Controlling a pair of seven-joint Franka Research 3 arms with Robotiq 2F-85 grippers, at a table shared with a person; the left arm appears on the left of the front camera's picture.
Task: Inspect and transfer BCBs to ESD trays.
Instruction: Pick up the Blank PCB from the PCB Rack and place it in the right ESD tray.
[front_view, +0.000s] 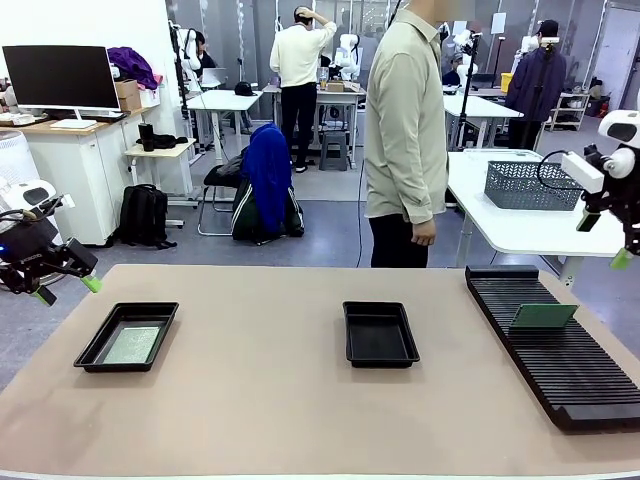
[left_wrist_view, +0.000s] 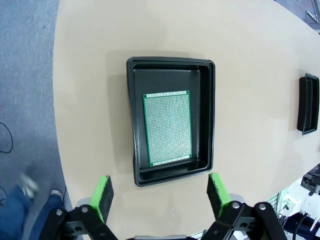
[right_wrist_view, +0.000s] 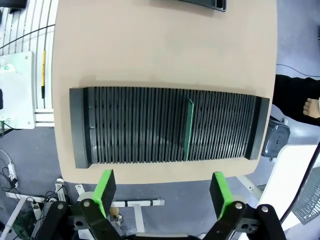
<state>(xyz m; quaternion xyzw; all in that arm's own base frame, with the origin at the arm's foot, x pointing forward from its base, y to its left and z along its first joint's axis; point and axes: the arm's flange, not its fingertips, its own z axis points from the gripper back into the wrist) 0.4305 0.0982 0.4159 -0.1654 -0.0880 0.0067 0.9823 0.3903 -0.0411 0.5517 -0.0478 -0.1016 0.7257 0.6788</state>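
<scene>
Left wrist view: BCB (left_wrist_view: 167, 128) beyond left hand (left_wrist_view: 159, 187).

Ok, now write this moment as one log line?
left end effector open, facing left tray with BCB | right end effector open, facing rack | middle tray empty

We are seeing the middle ESD tray (right_wrist_view: 205, 4) being cut by the right wrist view's top edge — the slotted rack (front_view: 560, 345) by the front view's right edge.

Free tabletop (front_view: 262, 405) btwn 2 trays (front_view: 110, 368), rack (front_view: 572, 372) rt.
</scene>
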